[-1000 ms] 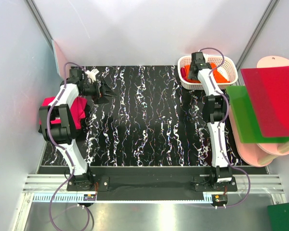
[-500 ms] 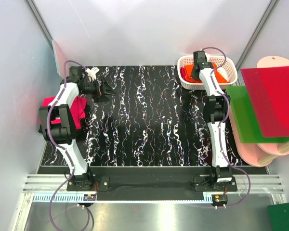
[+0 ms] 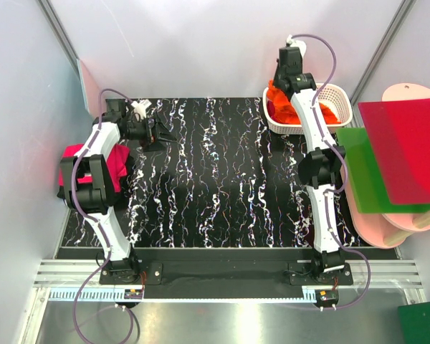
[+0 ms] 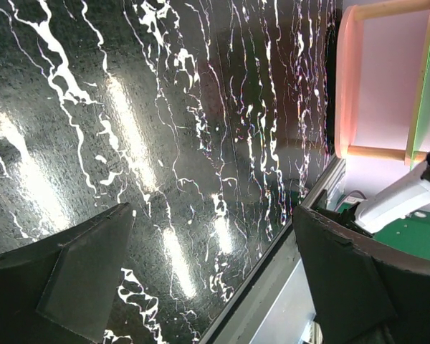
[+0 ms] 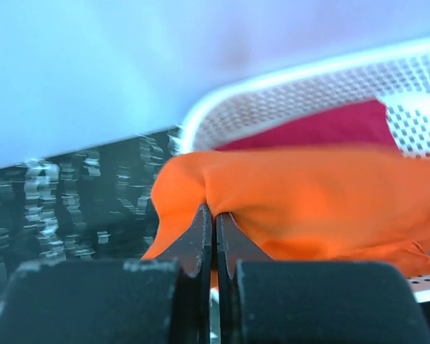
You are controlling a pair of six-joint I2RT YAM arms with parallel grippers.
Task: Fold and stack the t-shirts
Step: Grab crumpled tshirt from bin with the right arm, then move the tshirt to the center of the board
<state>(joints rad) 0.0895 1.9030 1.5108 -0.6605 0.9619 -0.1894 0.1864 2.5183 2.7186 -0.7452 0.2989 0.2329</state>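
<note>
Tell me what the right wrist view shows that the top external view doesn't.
Right wrist only: the right gripper with its jaws pinched shut on a fold of the orange t-shirt. Top external only: the left gripper open above the mat, a magenta t-shirt at the left edge, and the red sheet and green sheet on the right. Both: the orange t-shirt, the white basket and the mat.

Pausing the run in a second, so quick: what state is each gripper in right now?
Left gripper: open, holding nothing.
Right gripper: closed, pinching the orange t-shirt.
</note>
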